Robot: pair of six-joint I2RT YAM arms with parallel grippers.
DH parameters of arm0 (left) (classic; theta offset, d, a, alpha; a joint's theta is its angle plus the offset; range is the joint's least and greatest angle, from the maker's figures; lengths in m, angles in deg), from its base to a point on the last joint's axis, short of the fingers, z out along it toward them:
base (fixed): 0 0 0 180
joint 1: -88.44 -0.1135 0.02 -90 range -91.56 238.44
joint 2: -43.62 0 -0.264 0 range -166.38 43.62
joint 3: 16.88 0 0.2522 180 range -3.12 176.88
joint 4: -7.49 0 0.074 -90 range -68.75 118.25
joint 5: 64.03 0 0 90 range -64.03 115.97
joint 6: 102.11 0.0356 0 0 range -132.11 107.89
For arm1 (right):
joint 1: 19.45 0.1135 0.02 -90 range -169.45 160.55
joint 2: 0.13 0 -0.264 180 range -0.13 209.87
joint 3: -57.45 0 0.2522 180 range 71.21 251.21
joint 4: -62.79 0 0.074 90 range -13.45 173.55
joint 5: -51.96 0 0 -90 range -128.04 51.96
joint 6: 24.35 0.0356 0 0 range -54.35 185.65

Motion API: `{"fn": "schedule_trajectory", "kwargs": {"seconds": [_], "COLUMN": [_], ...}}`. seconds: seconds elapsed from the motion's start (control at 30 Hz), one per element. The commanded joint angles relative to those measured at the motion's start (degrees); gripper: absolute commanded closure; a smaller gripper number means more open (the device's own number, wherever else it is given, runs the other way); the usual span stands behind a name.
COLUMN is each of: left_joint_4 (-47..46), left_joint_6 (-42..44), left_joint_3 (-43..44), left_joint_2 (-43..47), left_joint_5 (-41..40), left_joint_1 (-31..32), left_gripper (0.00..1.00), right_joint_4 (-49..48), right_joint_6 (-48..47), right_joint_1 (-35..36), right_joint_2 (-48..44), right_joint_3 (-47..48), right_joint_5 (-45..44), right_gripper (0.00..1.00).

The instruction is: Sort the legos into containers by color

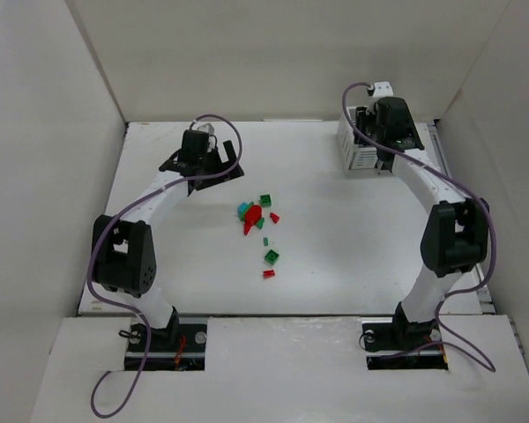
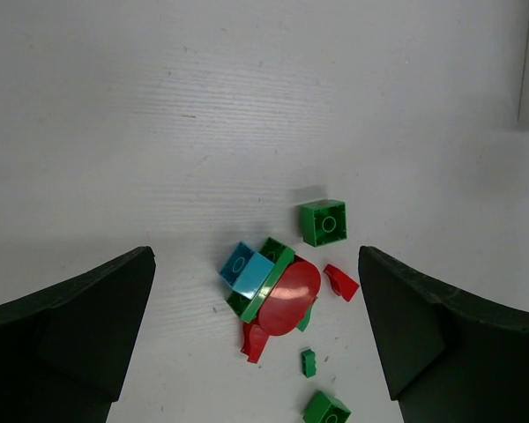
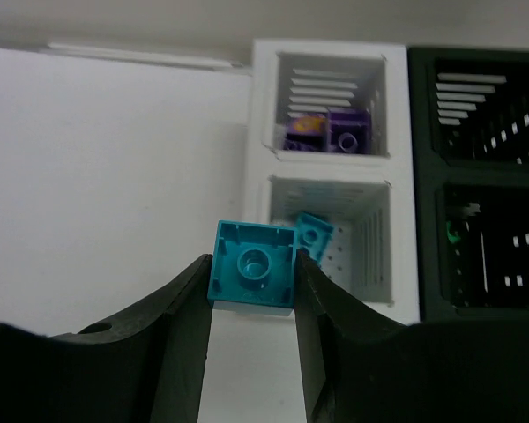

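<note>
Legos [image 1: 261, 222] mostly piled well apart from the white container [image 3: 257, 106]; right gripper [image 3: 252, 280] pinches a teal brick [image 3: 251, 269] at its near edge, so a sloppy release could miss; left gripper [image 2: 256, 264] gapes empty.

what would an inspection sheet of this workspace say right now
surface: white table, flat, legos loose mid-table
job's things: red, green and teal legos clustered; white container holds purple bricks in the far cell, one teal in the near; black container beside it, contents unclear
clutter: nothing seen
grippers: left end effector open above the cluster; right end effector shut on a teal brick at the white container
cables: purple cables looped along both arms
surroundings: white walls on three sides
</note>
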Motion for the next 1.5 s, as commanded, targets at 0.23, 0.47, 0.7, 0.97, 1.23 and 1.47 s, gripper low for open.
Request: {"fn": "schedule_trajectory", "kwargs": {"seconds": [0.23,0.47,0.7,0.97,1.23,1.47], "left_joint_4": [-0.7,-0.2,0.4,1.0,1.0,7.7], "left_joint_6": [0.8,-0.3,-0.9,-4.5,-11.0,-18.5], "left_joint_3": [0.5,-1.1,-2.4,-5.5,-4.8,2.1], "left_joint_2": [-2.3,-2.8,-1.8,-1.8,-5.8,-11.4], "left_joint_5": [0.1,-1.5,-5.8,-8.3,-12.4,-15.2], "left_joint_1": [3.4,4.5,7.0,7.6,7.6,8.3], "left_gripper": [0.00,0.00,0.00,0.04,0.14,0.22], "right_joint_4": [8.4,7.8,7.8,5.2,4.7,5.2], "right_joint_6": [1.8,0.8,0.3,-1.5,-0.4,0.1], "right_joint_1": [-5.1,-5.1,-5.1,-2.8,-1.1,0.6], "right_joint_2": [4.3,5.5,4.7,-4.0,-8.4,-8.4], "right_joint_3": [4.0,5.9,6.9,-0.7,-5.9,-5.9], "right_joint_5": [-6.2,-2.8,-1.8,1.1,2.2,1.7], "right_gripper": [0.53,0.36,0.26,0.25,0.24,0.24]}}
